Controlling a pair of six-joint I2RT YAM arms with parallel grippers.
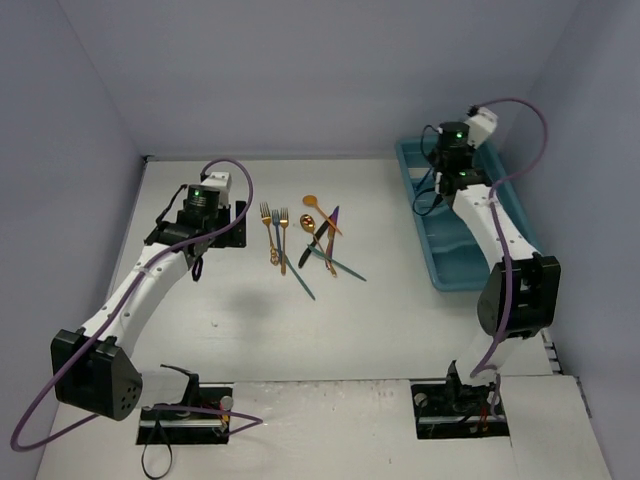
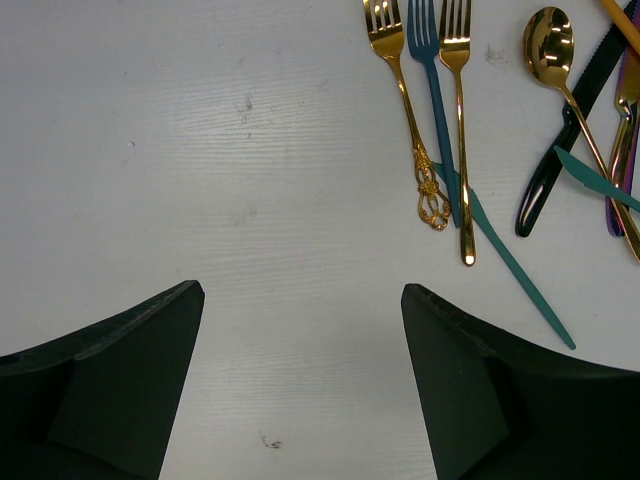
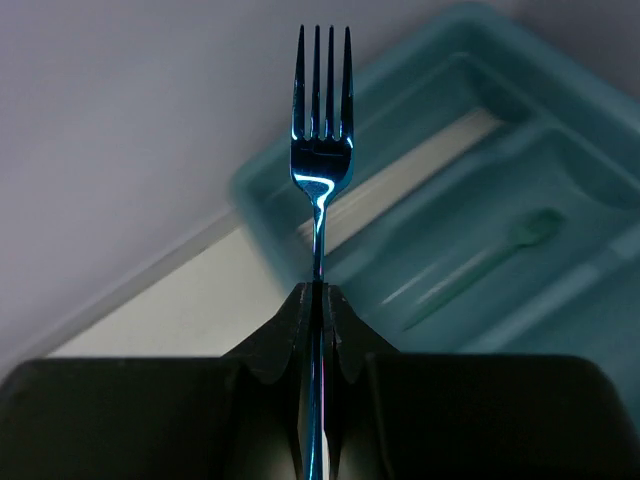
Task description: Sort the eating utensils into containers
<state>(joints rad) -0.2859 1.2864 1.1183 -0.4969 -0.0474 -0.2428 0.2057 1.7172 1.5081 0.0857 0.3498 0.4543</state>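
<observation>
The loose eating utensils [image 1: 300, 240] lie in a cluster at mid-table. The left wrist view shows an ornate gold fork [image 2: 405, 100], a teal fork [image 2: 437, 100], a plain gold fork [image 2: 461, 130], a gold spoon [image 2: 550, 45], a black knife [image 2: 560, 150] and a teal knife [image 2: 510, 260]. My left gripper [image 2: 302, 300] hangs open over bare table to the left of the forks, holding nothing. My right gripper [image 3: 318, 290] is shut on the handle of a blue iridescent fork [image 3: 320, 150], tines pointing away. It is raised over the far end of the teal tray [image 3: 560, 120]. A teal spoon [image 3: 480, 265] lies in one compartment.
The long teal tray [image 1: 455, 265] runs along the table's right side beside the right arm [image 1: 495, 230]. The left arm [image 1: 150, 275] stretches over the left half of the table. Grey walls close in the back and both sides.
</observation>
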